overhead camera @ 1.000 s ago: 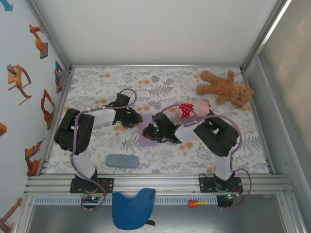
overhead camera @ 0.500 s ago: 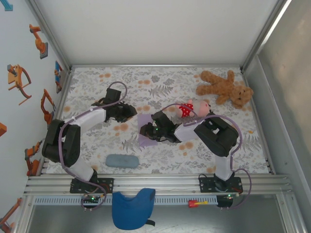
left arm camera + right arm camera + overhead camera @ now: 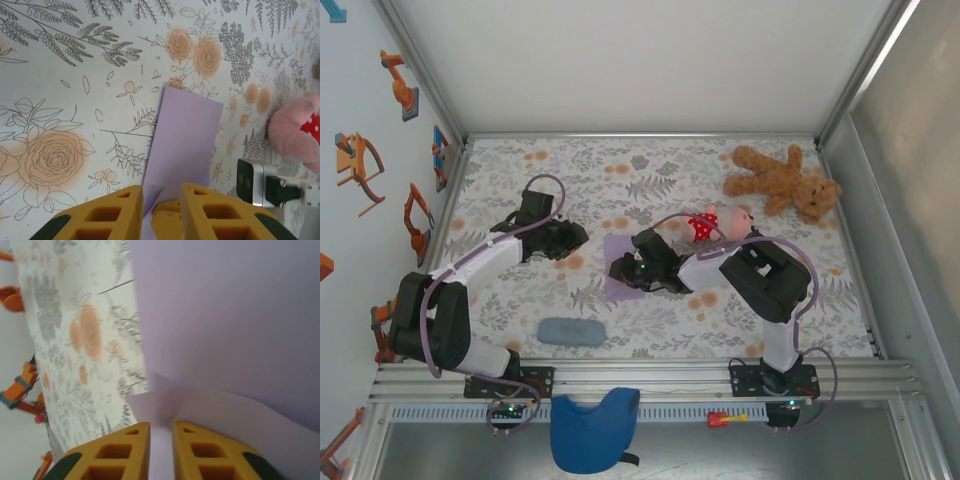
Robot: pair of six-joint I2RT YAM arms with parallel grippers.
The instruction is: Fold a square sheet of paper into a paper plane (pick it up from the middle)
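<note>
The right claw (image 3: 161,426) has its yellow fingers nearly pressed together, with a narrow slit between them. A buckled ridge of the square sheet of paper (image 3: 225,315) rises toward that slit, but it is not possible to tell whether the fingers truly clamp it. The pale lavender sheet lies near the middle of the counter (image 3: 670,170), mostly flat. From above it reads as an oblong, which suggests one fold is already made. The left claw (image 3: 570,238) hovers just beside the sheet's left edge, apart from it, with its fingers slightly spread and nothing between them. A pink soft toy in a red spotted dress (image 3: 715,222) lies near the right arm, and a brown teddy bear (image 3: 785,180) sits toward the far right corner. The likely danger is that, with nothing pinning the sheet, a pull by the right claw would drag it or crumple it, leaving a crooked crease.
</note>
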